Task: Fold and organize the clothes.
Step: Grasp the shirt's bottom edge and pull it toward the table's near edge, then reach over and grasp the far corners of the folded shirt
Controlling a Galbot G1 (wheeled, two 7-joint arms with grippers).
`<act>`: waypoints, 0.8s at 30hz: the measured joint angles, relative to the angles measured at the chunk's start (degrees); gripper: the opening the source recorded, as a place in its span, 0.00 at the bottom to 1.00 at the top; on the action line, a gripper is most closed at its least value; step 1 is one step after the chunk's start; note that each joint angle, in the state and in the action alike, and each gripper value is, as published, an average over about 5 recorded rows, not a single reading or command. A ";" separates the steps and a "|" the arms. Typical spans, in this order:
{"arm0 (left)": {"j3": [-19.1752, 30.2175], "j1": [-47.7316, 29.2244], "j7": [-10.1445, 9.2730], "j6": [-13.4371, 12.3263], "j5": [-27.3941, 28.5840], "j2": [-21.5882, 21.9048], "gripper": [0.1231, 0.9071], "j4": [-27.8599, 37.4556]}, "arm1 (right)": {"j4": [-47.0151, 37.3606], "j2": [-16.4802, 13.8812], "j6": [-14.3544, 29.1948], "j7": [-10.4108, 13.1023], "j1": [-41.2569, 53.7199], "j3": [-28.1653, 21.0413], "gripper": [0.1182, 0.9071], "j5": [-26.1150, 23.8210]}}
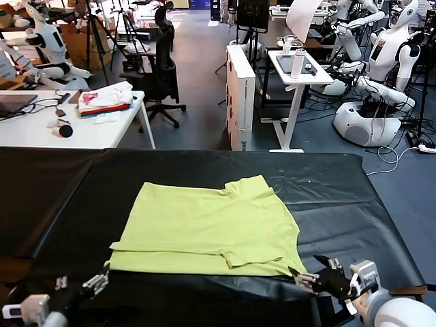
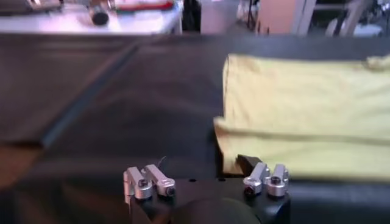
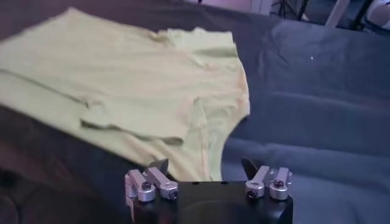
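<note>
The clothes, one lime yellow-green T-shirt (image 1: 211,228), lie folded flat on the black table cover (image 1: 327,197), with a sleeve turned over at the near edge. My left gripper (image 1: 87,278) sits at the shirt's near left corner. In the left wrist view the left gripper (image 2: 204,164) is open, and the shirt (image 2: 304,103) lies just ahead of one fingertip (image 2: 247,161). My right gripper (image 1: 308,267) is at the near right corner. It is open too (image 3: 205,165), with the shirt's (image 3: 140,85) hem lying loose on the cover between its spread fingers.
Behind the black table stand a white desk with a white-red-pink fabric pile (image 1: 105,101), a black office chair (image 1: 160,68), a white cabinet (image 1: 240,95) and other white robots (image 1: 381,75). The cover's right edge (image 1: 388,225) runs close to my right arm.
</note>
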 joint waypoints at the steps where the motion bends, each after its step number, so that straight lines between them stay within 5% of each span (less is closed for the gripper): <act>1: 0.23 -1.33 0.49 1.32 -0.30 0.55 1.00 0.21 | -1.31 0.21 0.04 0.12 2.11 -0.93 1.00 0.14; 8: 2.58 -13.99 1.78 7.62 -4.43 3.76 1.00 3.57 | -9.57 0.73 1.43 0.09 14.52 -7.98 1.00 0.61; 14: 3.62 -20.54 1.46 9.25 -8.17 6.09 1.00 6.35 | -16.15 2.97 0.60 2.31 24.55 -14.75 1.00 -0.71; 19: 6.38 -28.11 0.42 13.23 -14.62 5.78 1.00 9.66 | -22.15 5.74 0.00 3.30 32.81 -21.39 1.00 -2.92; 24: 9.95 -37.50 1.71 14.22 -16.69 4.34 1.00 15.81 | -27.94 8.71 -0.01 3.63 39.33 -27.17 1.00 -4.01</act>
